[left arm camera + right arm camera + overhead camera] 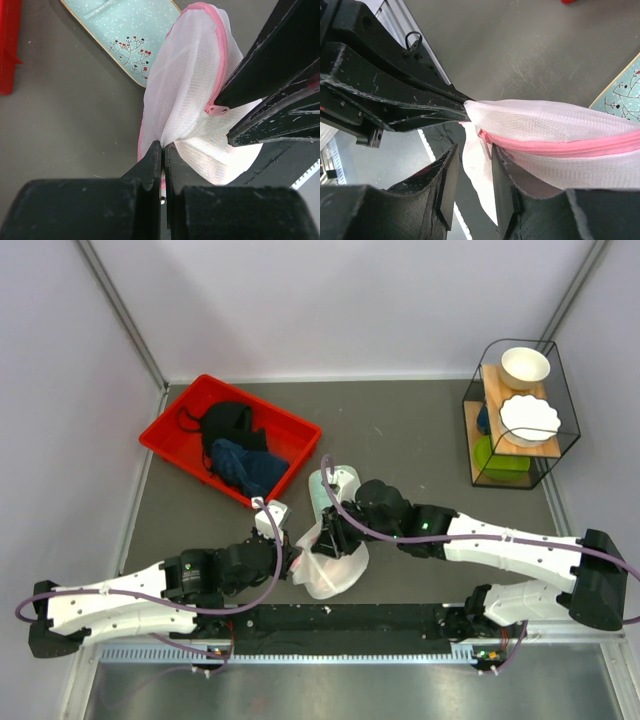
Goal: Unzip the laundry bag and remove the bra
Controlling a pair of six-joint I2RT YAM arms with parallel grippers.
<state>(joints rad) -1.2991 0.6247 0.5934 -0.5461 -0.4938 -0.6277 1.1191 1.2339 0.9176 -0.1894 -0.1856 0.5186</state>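
The laundry bag (pixel 330 568), white mesh with pink trim, stands on edge between the two arms near the table's front. My left gripper (pixel 163 146) is shut on a fold of its mesh (pixel 190 75) at the bag's lower end. The pink zipper (pixel 570 147) runs along the rim and looks closed. Its pull tab (pixel 484 142) hangs between the jaws of my right gripper (pixel 474 155), close to the right finger, with a gap on both sides; that gripper is open. The bra is hidden.
A mint tray (pixel 335 485) lies just behind the bag. A red bin (pixel 170 435) at the back left holds a black garment (pixel 228 423) and dark blue cloth (pixel 245 465). A wire rack (pixel 520 415) with white bowls stands at the back right. A black rail (pixel 350 625) lines the near edge.
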